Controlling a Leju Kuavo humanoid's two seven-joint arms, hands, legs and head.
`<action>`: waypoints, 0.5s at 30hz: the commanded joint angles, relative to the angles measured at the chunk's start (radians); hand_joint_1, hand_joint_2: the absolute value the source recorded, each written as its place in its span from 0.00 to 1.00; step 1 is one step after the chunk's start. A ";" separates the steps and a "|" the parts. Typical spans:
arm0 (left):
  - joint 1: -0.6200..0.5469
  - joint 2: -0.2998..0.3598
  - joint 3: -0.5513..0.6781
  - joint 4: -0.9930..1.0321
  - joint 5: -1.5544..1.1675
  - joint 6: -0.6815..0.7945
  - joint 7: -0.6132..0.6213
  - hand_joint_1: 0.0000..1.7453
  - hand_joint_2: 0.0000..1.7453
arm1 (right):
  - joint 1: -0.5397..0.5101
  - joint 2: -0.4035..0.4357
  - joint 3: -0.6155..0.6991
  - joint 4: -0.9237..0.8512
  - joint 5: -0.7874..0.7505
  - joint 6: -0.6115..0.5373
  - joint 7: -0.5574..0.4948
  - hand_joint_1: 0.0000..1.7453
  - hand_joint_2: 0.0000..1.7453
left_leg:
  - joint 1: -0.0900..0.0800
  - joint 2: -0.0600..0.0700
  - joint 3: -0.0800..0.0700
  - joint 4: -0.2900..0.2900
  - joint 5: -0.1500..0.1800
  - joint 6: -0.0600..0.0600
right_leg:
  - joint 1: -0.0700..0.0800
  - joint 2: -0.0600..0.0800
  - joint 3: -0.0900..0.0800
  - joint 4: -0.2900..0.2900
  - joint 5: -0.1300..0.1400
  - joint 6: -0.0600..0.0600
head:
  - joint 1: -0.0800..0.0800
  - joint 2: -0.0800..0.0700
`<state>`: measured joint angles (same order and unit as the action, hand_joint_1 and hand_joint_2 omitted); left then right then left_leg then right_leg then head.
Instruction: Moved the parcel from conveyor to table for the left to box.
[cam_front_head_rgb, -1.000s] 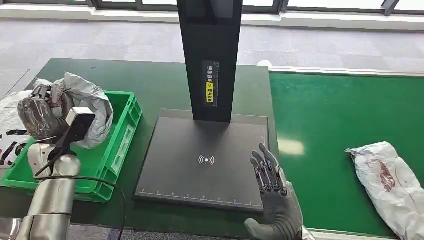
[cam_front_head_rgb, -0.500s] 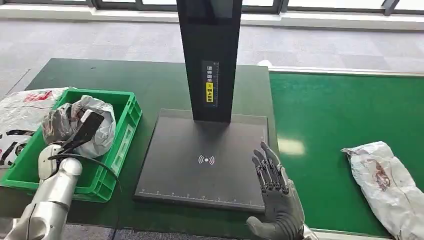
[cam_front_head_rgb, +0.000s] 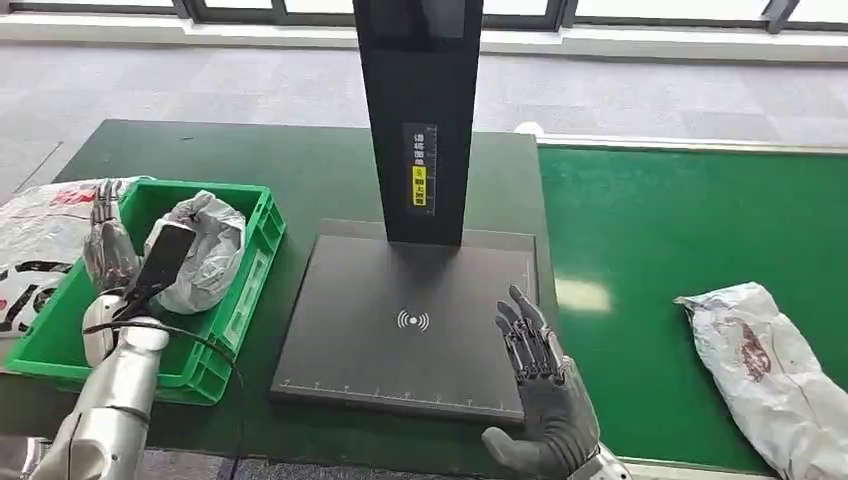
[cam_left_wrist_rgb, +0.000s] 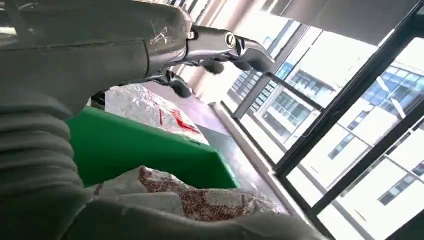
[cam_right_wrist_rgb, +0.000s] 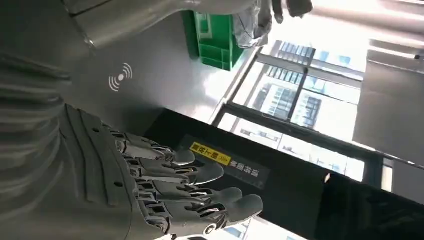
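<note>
From the head view, the left hand stands over the green crate with fingers spread and holding nothing, the grey parcel lying in the crate just beside it; the right hand is flat, fingers apart and empty, over the near right corner of the black scanner pad, with a second parcel on the green conveyor well to its right. In the left wrist view the parcel sits in the crate at the bottom of the picture, away from the outstretched fingers. In the right wrist view the right hand shows straight, spread fingers holding nothing, by the scanner's black post.
</note>
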<state>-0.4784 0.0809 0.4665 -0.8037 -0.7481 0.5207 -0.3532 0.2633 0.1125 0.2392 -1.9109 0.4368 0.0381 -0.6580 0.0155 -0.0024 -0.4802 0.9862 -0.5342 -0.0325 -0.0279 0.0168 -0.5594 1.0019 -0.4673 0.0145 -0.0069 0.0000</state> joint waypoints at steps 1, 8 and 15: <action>0.097 -0.062 0.041 -0.058 0.014 -0.004 0.014 0.00 0.00 | -0.028 0.013 -0.040 0.072 -0.001 0.006 0.001 0.00 1.00 | -0.001 0.002 0.003 -0.003 0.001 0.001 | 0.000 0.001 0.002 -0.003 0.001 -0.001 | 0.000 0.000; 0.097 -0.062 0.041 -0.058 0.014 -0.004 0.014 0.00 0.00 | -0.028 0.013 -0.040 0.072 -0.001 0.006 0.001 0.00 1.00 | 0.000 0.002 0.004 -0.005 0.003 0.002 | 0.001 0.000 0.003 -0.004 0.003 -0.002 | 0.000 0.000; 0.382 -0.334 -0.041 -0.594 0.545 -0.110 -0.276 0.00 0.00 | -0.009 0.003 -0.090 0.114 0.135 -0.118 0.125 0.00 1.00 | 0.000 0.001 0.007 -0.006 0.002 0.002 | 0.000 -0.001 0.006 -0.006 0.002 -0.001 | 0.000 0.000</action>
<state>-0.3864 0.0264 0.4669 -0.9599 -0.6134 0.5203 -0.4282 0.2622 0.1125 0.2358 -1.8937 0.4379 0.0378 -0.6482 0.0152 -0.0027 -0.4746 0.9850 -0.5335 -0.0327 -0.0280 0.0161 -0.5550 1.0024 -0.4674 0.0146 -0.0069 0.0000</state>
